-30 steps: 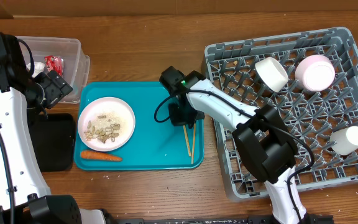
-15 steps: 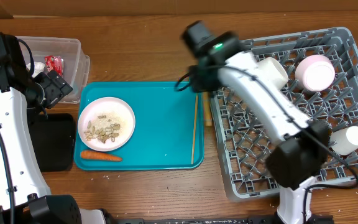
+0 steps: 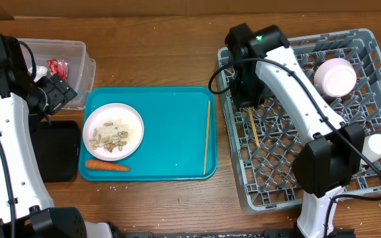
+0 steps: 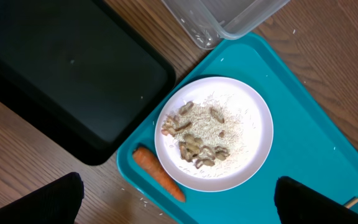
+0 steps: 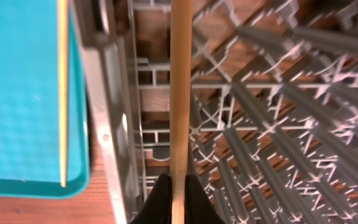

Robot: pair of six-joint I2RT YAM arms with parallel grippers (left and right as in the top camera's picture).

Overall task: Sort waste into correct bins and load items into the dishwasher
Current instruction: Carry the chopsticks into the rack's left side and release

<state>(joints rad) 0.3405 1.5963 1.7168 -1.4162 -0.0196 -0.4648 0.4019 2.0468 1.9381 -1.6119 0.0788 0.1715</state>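
My right gripper (image 5: 179,200) is shut on one wooden chopstick (image 5: 180,93), holding it by its end above the left part of the grey dishwasher rack (image 5: 272,130). From overhead, that chopstick (image 3: 252,127) slants over the rack's pegs below the right gripper (image 3: 246,104). The other chopstick (image 3: 206,135) lies along the right side of the teal tray (image 3: 170,132). On the tray sit a white plate (image 3: 114,131) of nut and rice scraps and a carrot stick (image 3: 108,166). My left gripper (image 4: 180,204) hangs open to the left of the plate (image 4: 229,134) and carrot (image 4: 158,173).
The clear tub (image 3: 71,53) at the back left holds a red wrapper (image 3: 57,67). A black tray (image 3: 57,152) lies left of the teal tray. A pink bowl (image 3: 335,76) and a white cup (image 3: 374,147) stand in the rack (image 3: 247,192).
My right arm lifted one chopstick off the teal tray and carried it right, over the rack. The other chopstick stayed on the tray. The left arm has not moved.
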